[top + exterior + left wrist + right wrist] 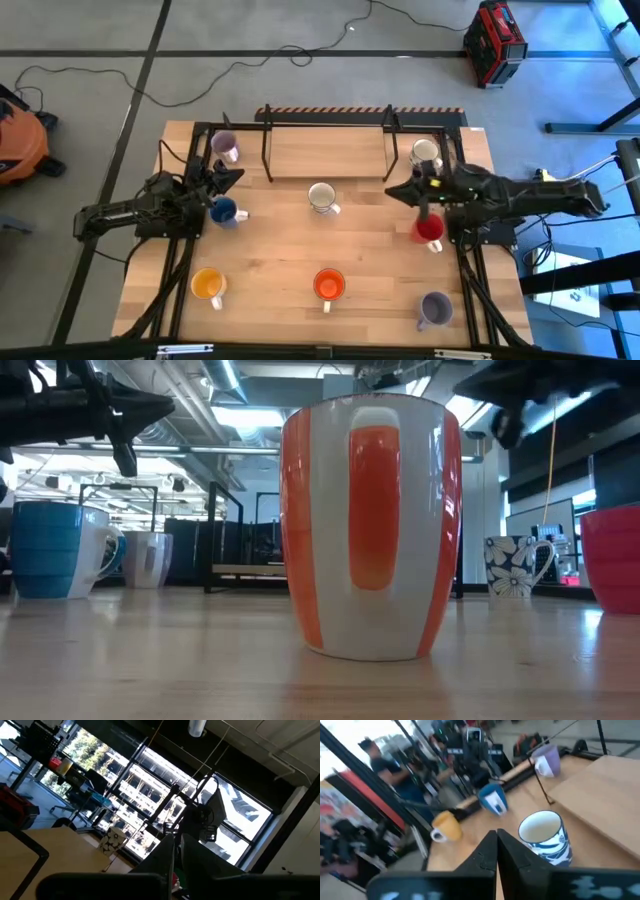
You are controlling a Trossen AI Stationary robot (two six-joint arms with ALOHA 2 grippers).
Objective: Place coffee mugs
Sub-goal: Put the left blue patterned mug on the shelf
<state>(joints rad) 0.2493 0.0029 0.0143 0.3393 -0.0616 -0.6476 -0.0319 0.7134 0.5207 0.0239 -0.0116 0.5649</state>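
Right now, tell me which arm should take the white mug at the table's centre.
Probably the right: the right gripper points at the white mug across bare wood, fingers together. The left gripper sits between the blue mug and lilac mug.

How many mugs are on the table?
8: lilac mug back left, blue mug, yellow mug front left, orange mug, white mug centre, cream mug back right, red mug, purple mug front right.

Probably lab, exposed ceiling ducts, workstations
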